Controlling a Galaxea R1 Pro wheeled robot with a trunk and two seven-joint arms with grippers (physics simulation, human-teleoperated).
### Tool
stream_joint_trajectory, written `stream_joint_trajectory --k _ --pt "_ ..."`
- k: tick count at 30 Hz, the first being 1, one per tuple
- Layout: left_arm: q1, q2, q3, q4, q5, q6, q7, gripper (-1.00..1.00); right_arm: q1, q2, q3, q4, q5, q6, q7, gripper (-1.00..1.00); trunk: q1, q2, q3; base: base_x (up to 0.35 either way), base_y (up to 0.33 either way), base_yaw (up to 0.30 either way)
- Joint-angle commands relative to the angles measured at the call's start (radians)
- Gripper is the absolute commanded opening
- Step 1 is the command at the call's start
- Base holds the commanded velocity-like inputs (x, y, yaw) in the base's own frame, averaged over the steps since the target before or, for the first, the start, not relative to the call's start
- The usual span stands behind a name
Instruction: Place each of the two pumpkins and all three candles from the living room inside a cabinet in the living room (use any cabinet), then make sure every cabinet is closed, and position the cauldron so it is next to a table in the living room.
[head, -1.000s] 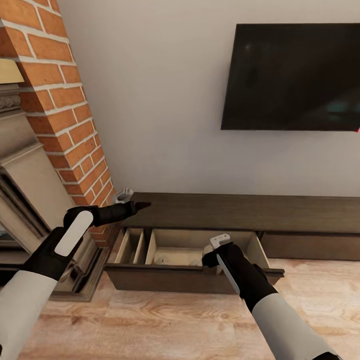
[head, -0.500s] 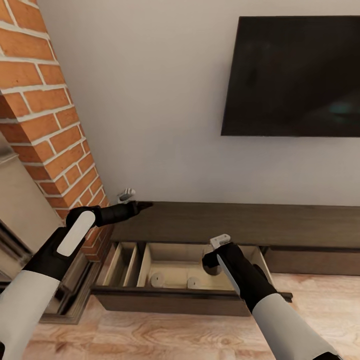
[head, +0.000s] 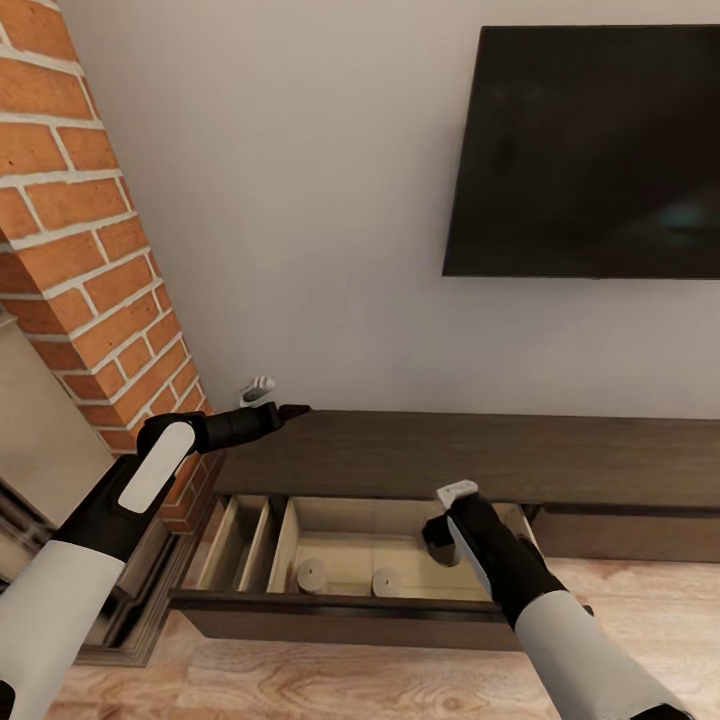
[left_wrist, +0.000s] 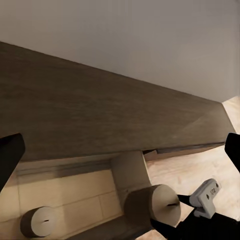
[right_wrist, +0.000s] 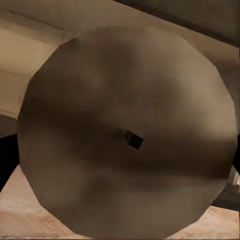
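Tan drawer of the cabinet stands open under the right pincer, which grips a candle. Two candles sit beside it inside. Risk: dropped off-centre, it topples or hits the rim. Left pincer, over the cabinet top, gapes empty.

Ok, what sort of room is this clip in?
Most likely a living room: a dark flat screen is mounted on the wall above a long low wooden cabinet, beside a brick chimney breast, over a wood-plank floor.
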Motion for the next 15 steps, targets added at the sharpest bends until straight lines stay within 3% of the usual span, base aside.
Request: stream_joint_trajectory --k 1,7,11,15 --pt "0.000 0.000 0.000 0.001 0.000 0.000 0.000 1.00 0.000 -0.001 -0.003 0.025 -0.003 -0.004 0.000 -1.00 0.000 0.000 0.000 0.000 0.000 0.000" --pt "0.000 -0.008 -0.001 0.001 -0.002 0.000 0.000 1.00 0.000 -0.004 -0.007 0.111 -0.004 -0.039 0.005 -1.00 0.000 0.000 0.000 0.020 0.000 0.000" --pt "0.000 -0.015 -0.002 0.001 -0.004 0.000 0.000 1.00 0.000 -0.003 -0.008 0.158 -0.005 -0.099 0.008 -1.00 0.000 0.000 0.000 0.250 0.000 0.000" --pt "0.000 -0.016 -0.002 0.001 -0.004 0.000 0.000 1.00 0.000 -0.003 -0.009 0.167 -0.005 -0.110 0.010 -1.00 0.000 0.000 0.000 0.308 0.000 0.000"
